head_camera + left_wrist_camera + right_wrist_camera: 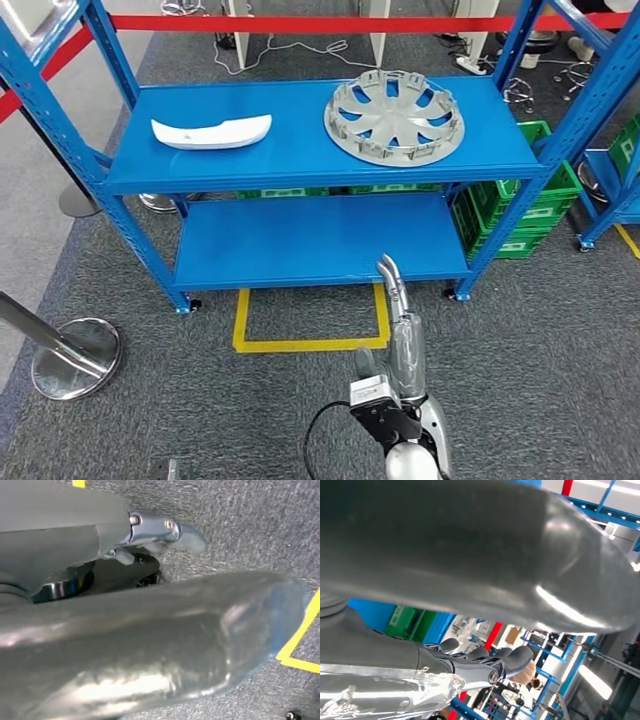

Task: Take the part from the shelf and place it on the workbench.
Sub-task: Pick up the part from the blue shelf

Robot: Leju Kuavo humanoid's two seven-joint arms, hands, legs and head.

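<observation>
Blue shelf [302,150] carries the white part [211,132], well apart from the right hand [400,340], fingers [391,275] released.

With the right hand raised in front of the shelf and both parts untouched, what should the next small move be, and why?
Probably extend the right hand up and forward toward the hubcap. The hand holds nothing and sits well below the top shelf, on the hubcap's side; the white trim piece lies farther left.

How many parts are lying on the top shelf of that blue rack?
2. A white curved trim piece lies toward the left of the top shelf, and a silver wheel cover lies toward the right. The lower shelf looks bare.
</observation>
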